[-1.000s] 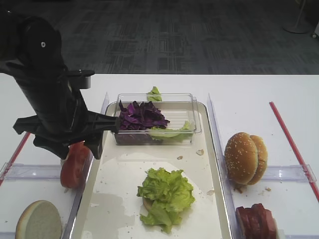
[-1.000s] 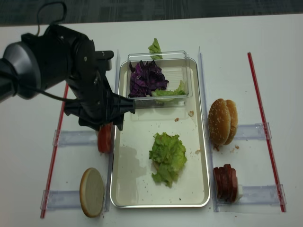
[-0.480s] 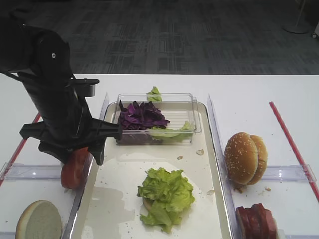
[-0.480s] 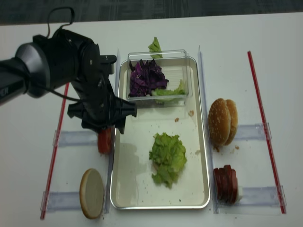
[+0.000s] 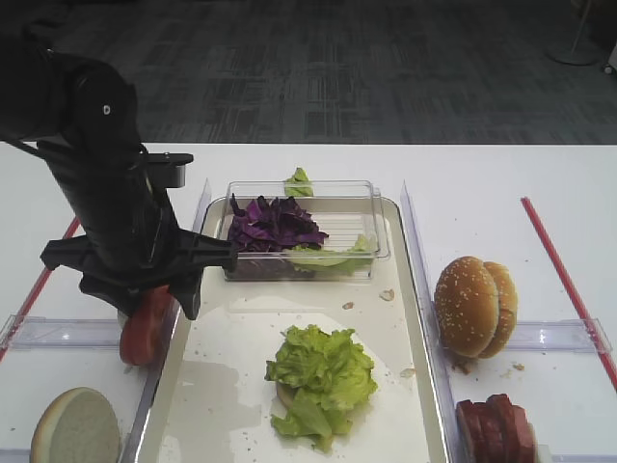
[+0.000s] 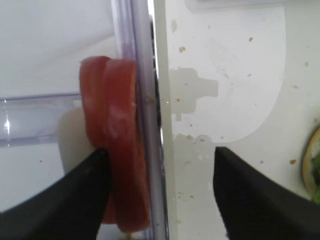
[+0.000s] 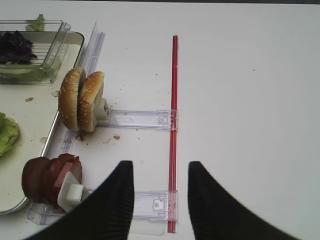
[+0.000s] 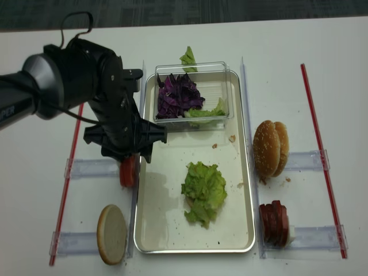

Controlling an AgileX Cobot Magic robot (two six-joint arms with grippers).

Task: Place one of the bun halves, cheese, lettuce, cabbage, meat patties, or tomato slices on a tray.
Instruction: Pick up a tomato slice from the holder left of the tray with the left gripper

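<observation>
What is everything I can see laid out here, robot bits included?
tray: one, silvery, centre of white table.
clear box: one, at tray's far end.
cabbage: one purple heap, in box.
lettuce: green clump mid-tray; more leaves in and behind box.
tomato slices: two, red, on edge, left of tray.
pale bun half: one, near left.
seeded bun halves: two, golden, right of tray.
patties: dark red stack, near right.
red strips: two, outer edges.
left tool: black, open, straddling the tomato slices and tray rim.
right tool: black, open, over bare table.

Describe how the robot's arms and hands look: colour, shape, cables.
The left arm is bulky, rounded and matt black, with a black cable looping off its top. The left hand and right hand each end in two broad, tapering black fingers.
</observation>
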